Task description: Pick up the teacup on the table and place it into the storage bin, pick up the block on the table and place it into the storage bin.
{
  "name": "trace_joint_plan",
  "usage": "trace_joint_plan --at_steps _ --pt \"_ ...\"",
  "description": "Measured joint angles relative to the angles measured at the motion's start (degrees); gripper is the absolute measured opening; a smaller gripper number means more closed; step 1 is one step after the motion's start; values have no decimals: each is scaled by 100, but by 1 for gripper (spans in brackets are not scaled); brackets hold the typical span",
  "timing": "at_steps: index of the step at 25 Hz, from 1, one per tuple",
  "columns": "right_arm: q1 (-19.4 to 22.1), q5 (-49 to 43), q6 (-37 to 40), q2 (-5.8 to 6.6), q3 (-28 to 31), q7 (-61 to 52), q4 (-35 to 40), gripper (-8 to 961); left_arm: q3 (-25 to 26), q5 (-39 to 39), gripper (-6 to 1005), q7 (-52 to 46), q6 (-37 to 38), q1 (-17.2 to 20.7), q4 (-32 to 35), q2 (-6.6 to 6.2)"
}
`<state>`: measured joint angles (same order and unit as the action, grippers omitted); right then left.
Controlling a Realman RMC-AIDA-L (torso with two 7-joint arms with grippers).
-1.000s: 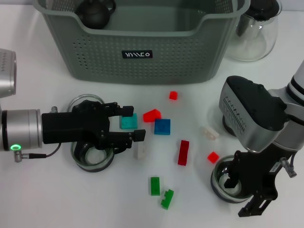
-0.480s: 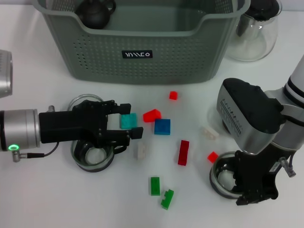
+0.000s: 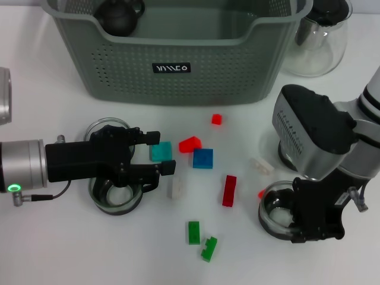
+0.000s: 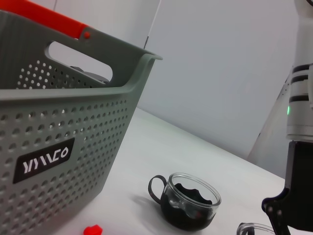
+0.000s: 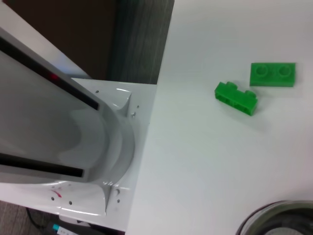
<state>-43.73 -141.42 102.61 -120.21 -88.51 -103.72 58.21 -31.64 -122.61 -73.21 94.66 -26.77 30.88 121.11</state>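
The grey-green storage bin (image 3: 172,59) stands at the back, also seen in the left wrist view (image 4: 54,122). My left gripper (image 3: 160,153) is open, its fingertips on either side of a teal block (image 3: 160,151). Below its arm sit two glass teacups (image 3: 116,200) (image 3: 107,126). My right gripper (image 3: 312,217) is low over a glass teacup (image 3: 274,217) at the front right, whose rim shows in the right wrist view (image 5: 279,220). Another teacup (image 4: 188,200), in a black holder, shows in the left wrist view.
Loose blocks lie between the arms: red (image 3: 190,143), blue (image 3: 202,158), long red (image 3: 229,190), white (image 3: 176,188), two green (image 3: 193,231) (image 3: 208,248). A black teapot (image 3: 119,15) sits in the bin. A glass teapot (image 3: 317,35) stands at the back right.
My right gripper has come up a little and slightly left over the front-right teacup, hiding its fingers. My left gripper has drawn back a little to the left.
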Motion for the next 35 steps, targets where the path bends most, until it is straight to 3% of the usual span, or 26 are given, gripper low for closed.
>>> trace_joint_plan --at_steps 18,30,35 --pt "-51 8 413 25 926 4 317 55 0 0 828 -9 56 -13 41 -35" --pt "-769 532 1070 59 3002 -113 973 55 0 -57 828 -3 24 57 50 -54" --pt "-1253 1210 958 158 3623 -358 1064 56 0 -60 828 -1 62 57 79 -74"
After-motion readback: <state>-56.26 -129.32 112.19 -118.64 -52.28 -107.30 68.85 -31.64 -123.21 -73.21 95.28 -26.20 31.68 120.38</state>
